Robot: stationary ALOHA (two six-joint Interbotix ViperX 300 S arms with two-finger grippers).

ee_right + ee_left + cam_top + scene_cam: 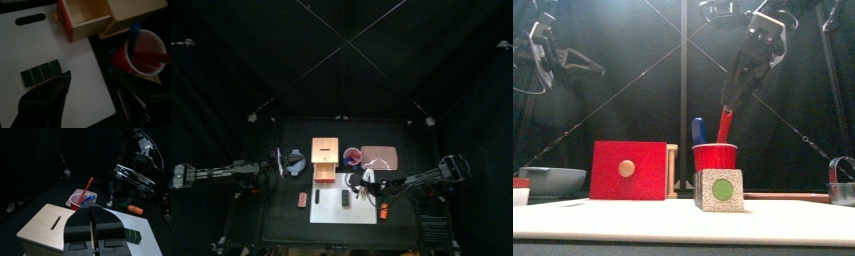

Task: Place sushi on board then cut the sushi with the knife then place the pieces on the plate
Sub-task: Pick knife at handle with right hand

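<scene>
one step done: sushi roll (41,72) lies on the white board (33,45), in front of the red cup (716,158)
step now: fetching the knife
right pincer (90,76): jaws wide apart, near the cup
left pincer (92,215): shut, well left of the cup
next: clasp the red knife's (724,125) handle

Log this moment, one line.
sushi roll: on white cutting board | right gripper: open, near red cup | left gripper: shut, table's left

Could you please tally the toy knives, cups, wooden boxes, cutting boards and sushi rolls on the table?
Toy knives: 2, a blue knife and a red knife, both standing in the cup
Cups: 1, the red cup
Wooden boxes: 1, the wooden box
Cutting boards: 1, the white cutting board
Sushi rolls: 1, the sushi roll
Total: 6
</scene>
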